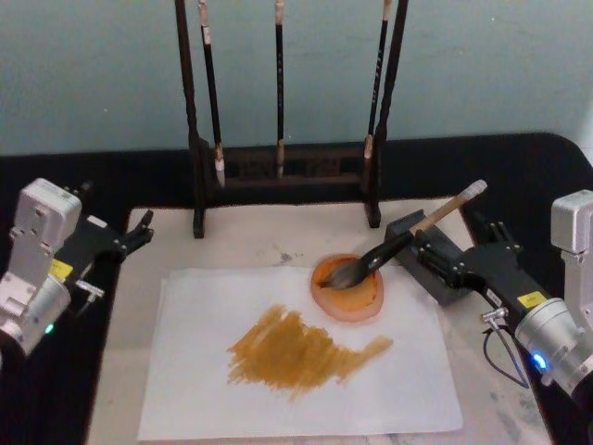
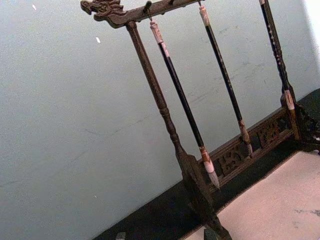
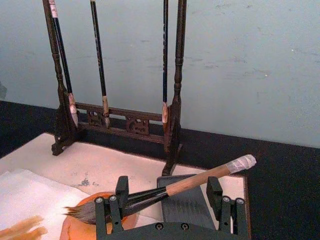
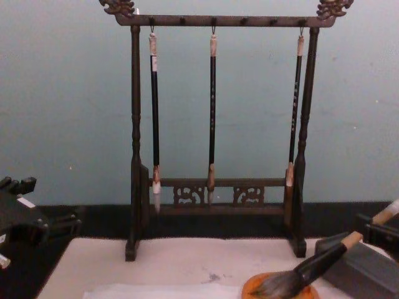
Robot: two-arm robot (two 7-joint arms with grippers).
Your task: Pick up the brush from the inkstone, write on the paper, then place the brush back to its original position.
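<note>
Two grippers flank my mat: the left gripper (image 1: pixel 139 230) idles at frame left, fingers unreadable; centre, the paper (image 1: pixel 296 357) is already inked; right, brush (image 1: pixel 408 236) rests propped on the inkstone (image 1: pixel 435 264), right gripper (image 1: pixel 422 252) spread around its handle.

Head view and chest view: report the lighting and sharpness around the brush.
Head view: even, soft light, no glare; the brush is slightly soft, its bristles dark over the orange dish. Chest view: dim foreground, brush bristles fuzzy, the brush rack sharper against the pale wall.
</note>
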